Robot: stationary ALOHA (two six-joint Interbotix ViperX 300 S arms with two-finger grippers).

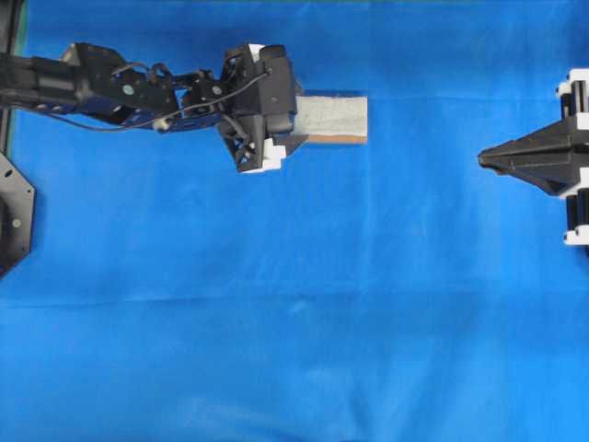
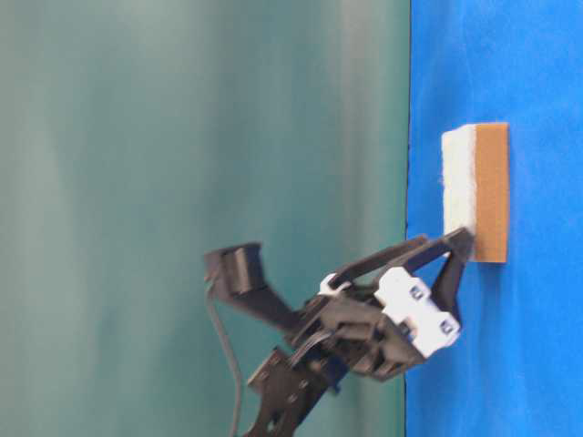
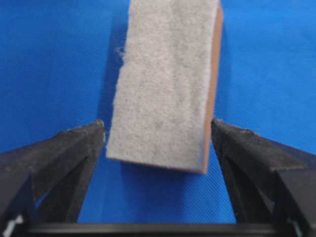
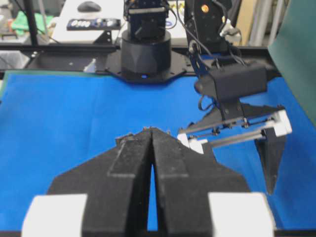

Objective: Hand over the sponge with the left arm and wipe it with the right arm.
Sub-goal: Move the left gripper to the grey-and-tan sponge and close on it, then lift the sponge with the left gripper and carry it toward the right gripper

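Nowhere legible writing on sponge (image 3: 165,84)

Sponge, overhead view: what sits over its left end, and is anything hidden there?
The left gripper hangs open over the sponge, covering its left end. The left wrist view shows that end between the fingers, untouched, lying on the blue cloth.

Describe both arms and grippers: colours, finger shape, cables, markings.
Left arm: black jointed links with loose black cables looped along them. Left gripper: black wedge fingers tapering to points, rough matte faces, white brackets at the finger bases, a black camera box on the wrist. Right gripper: the same black pointed fingers and white brackets. No teal patches or other markings are visible on it in these views.
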